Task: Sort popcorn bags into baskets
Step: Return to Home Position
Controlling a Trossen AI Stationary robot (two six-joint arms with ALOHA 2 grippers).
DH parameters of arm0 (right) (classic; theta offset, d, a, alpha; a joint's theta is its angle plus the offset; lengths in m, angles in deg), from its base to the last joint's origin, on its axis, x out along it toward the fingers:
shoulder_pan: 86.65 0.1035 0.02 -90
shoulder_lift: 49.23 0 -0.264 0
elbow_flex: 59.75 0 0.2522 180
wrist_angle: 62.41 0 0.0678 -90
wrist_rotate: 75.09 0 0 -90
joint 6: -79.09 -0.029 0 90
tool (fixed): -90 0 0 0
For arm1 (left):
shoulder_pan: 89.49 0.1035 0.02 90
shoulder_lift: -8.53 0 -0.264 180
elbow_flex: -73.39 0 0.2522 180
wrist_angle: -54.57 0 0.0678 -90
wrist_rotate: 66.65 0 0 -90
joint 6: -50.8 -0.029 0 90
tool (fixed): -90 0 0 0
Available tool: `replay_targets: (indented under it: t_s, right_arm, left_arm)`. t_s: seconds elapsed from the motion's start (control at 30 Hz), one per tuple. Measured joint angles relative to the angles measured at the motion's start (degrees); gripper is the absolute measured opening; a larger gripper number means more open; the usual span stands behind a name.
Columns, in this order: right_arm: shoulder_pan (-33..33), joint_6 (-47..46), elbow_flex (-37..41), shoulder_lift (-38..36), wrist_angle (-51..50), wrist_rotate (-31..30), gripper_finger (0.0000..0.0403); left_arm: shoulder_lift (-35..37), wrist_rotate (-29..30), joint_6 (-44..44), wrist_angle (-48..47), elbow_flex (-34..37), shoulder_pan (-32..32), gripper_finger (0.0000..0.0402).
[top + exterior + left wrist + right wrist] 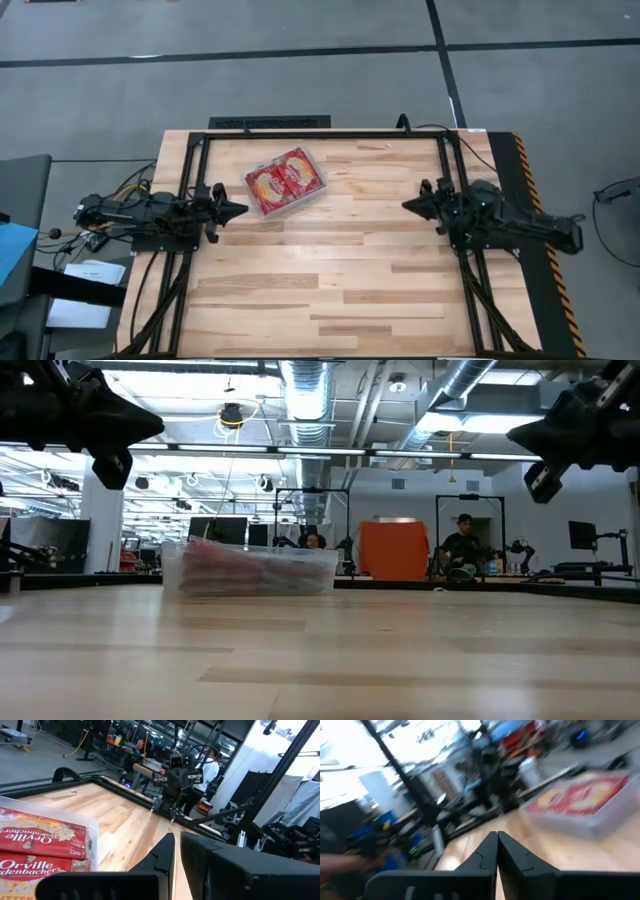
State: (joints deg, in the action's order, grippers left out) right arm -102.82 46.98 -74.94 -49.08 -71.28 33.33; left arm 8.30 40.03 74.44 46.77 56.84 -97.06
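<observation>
Robotics lab in open industrial hall, exposed silver ceiling ducts (305, 390), grey taped floor (300, 90), pale wooden plank table (330, 280), black metal frame (437, 530) beyond, orange panel (395, 550), seated person (462, 550).

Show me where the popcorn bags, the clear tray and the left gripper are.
popcorn bags (285, 180): high view, on the top packets' red faces.
clear tray (330, 570): low view, right end of its near wall.
left gripper (240, 209): high view, at its fingertips.

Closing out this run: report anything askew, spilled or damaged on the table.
Only the transparent tray looks off: it sits skewed to the edges of the table, toward the far left. The popcorn bags lie inside it, none spilled. The left gripper and right gripper wait at the table's sides, jaws shut.
</observation>
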Motion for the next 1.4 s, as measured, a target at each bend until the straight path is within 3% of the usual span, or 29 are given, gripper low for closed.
replay_targets:
  t_s: [0.2,0.43,0.67,0.97,1.4]
  right_arm:
    - [13.01,7.39,0.92,1.24,-1.58,-28.3,0.0027]
    - [17.69,15.55,0.3,2.02,-1.91,-44.75,0.0034]
    - [17.03,16.11,0.24,3.45,-2.49,-45.86,0.0033]
    - [17.03,16.1,0.26,3.41,-2.6,-45.56,0.0029]
    - [17.01,16.07,0.33,3.41,-2.69,-45.54,0.0039]
  left_arm:
    - [0.0,0.27,-0.07,0.28,0.0,0.0,0.0019]
    - [0.0,0.58,-0.12,1.18,0.0,0.0,0.0019]
    - [-0.02,5.4,-1.35,0.31,0.0,-0.02,0.0019]
    - [-0.1,5.52,0.9,-8.89,-0.06,-0.02,0.0019]
    - [-0.52,5.68,1.0,-9.46,-0.22,-0.02,0.0019]
